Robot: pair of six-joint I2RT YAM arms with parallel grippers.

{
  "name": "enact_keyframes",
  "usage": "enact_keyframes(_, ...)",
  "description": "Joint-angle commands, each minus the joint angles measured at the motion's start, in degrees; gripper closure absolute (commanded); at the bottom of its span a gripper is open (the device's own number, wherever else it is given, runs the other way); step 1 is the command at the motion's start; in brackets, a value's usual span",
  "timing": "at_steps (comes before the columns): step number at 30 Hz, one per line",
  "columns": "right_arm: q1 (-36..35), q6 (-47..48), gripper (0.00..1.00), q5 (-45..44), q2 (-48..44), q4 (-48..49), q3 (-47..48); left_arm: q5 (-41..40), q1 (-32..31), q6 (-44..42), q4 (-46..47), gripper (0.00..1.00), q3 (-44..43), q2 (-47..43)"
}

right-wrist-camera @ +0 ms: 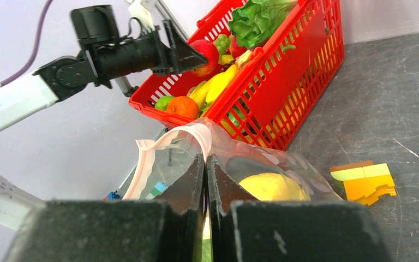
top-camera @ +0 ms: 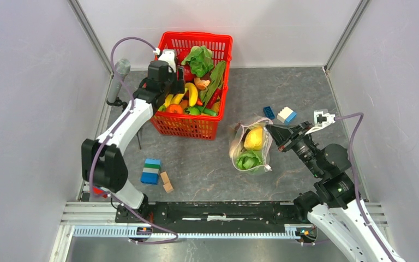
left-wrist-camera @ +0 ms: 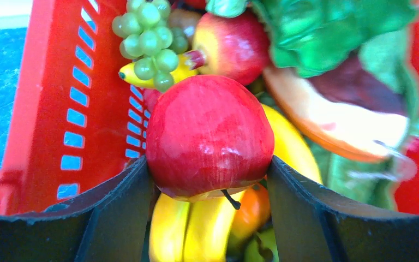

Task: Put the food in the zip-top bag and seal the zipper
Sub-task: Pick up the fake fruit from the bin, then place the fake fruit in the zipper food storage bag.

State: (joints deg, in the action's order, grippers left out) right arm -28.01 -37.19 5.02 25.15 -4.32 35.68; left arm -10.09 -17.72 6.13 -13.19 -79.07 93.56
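Up over basket rim (top-camera: 202, 34), left gripper (left-wrist-camera: 208, 166) clasps red apple (left-wrist-camera: 210, 131).

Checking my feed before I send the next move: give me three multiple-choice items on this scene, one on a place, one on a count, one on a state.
1. Where is the red apple?
A) inside the zip-top bag
B) on the table by a block
C) in the left gripper, above the red basket

2. How many pieces of food show inside the bag?
A) four
B) none
C) five

3. How is the right gripper?
A) open above the bag
B) shut on the bag near its mouth
C) shut on a block

Key:
1 C: the left wrist view shows the apple pinched between both fingers.
2 A: a yellow fruit, a leafy green, a pale rounded item and a dark one show through the plastic.
3 B: in the right wrist view its fingers meet on the clear plastic just under the pink strip.
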Motion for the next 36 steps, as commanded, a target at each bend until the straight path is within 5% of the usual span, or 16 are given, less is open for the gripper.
enact_keyframes(1, 0.0, 0.1, 0.93, 0.1, -1.2, 1.0, 1.4, 8.0, -0.1, 3.9, 2.7, 0.45, 1.8, -10.1)
enact_keyframes(10, 0.0, -2.2, 0.93, 1.4, -0.6, 3.9, -0.3, 37.7, -1.9, 13.7, 11.9, 0.48, 7.6, -22.3)
enact_keyframes(15, 0.0, -2.8, 0.93, 1.6, 0.6, 6.4, -0.5, 45.8, -12.2, 11.0, 10.6, 0.48, 4.7, -26.4)
enact_keyframes(24, 0.1, -3.0, 0.94, 0.2, 3.0, 7.7, -0.3, 46.1, -31.8, 0.6, 0.3, 0.48, -0.5, -28.2)
enact_keyframes(36, 0.1, -3.3, 0.94, -0.8, 2.8, 7.7, -0.3, 28.8, -44.6, -6.1, -11.9, 0.49, -5.9, -18.9)
